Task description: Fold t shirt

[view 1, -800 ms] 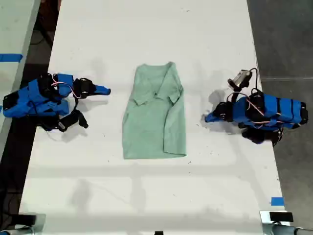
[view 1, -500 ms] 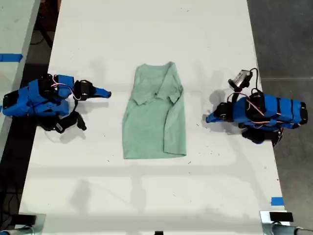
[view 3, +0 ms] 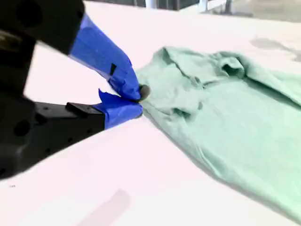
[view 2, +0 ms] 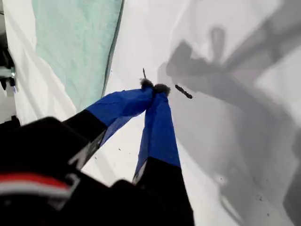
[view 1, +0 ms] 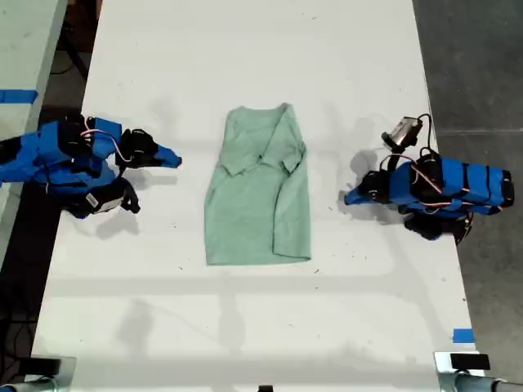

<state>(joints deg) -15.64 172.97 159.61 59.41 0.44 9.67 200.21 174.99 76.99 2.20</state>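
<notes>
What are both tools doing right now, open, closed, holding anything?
My first gripper: closed, empty, beside the t shirt.
My second gripper: closed, empty, by the shirt's edge.

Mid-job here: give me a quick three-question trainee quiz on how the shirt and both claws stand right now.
1. True or false: my first claw grips the pale mint-green cloth t shirt.
2. Where does the t shirt lie in the exterior view? A) at the left edge of the white table; B) mid-table, between both claws; C) draped over an arm.
3. What does my second claw hold?
Key: 1 false, it is shut on nothing, apart from the shirt; 2 B; 3 nothing.
</notes>
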